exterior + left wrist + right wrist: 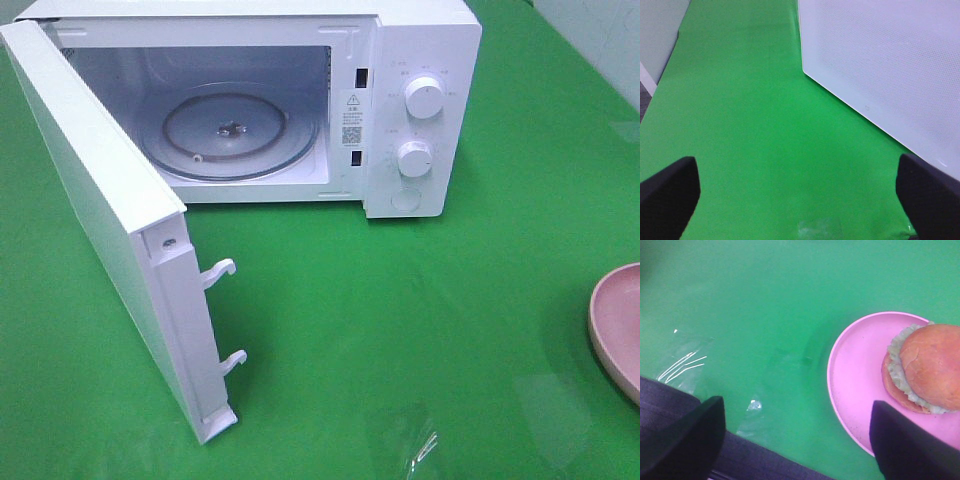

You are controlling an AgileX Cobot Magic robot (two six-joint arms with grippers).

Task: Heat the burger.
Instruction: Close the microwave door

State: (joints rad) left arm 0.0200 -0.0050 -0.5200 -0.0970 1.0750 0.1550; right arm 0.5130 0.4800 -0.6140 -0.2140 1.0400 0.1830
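Observation:
The burger (927, 367), with a golden-brown bun and pale green lettuce, lies on a pink plate (860, 375) in the right wrist view. My right gripper (797, 440) hovers above the green cloth with its jaws wide open; the burger is beyond its fingertips and nothing is held. The exterior view shows only the plate's rim (618, 325) at the right edge, and the burger is out of frame there. My left gripper (800, 200) is open and empty over bare cloth beside the microwave door (890, 65). Neither arm appears in the exterior view.
A white microwave (420, 100) stands at the back with its door (100, 220) swung wide to the front left. Its glass turntable (230, 130) is bare. A patch of clear film (420, 445) lies on the green cloth near the front edge.

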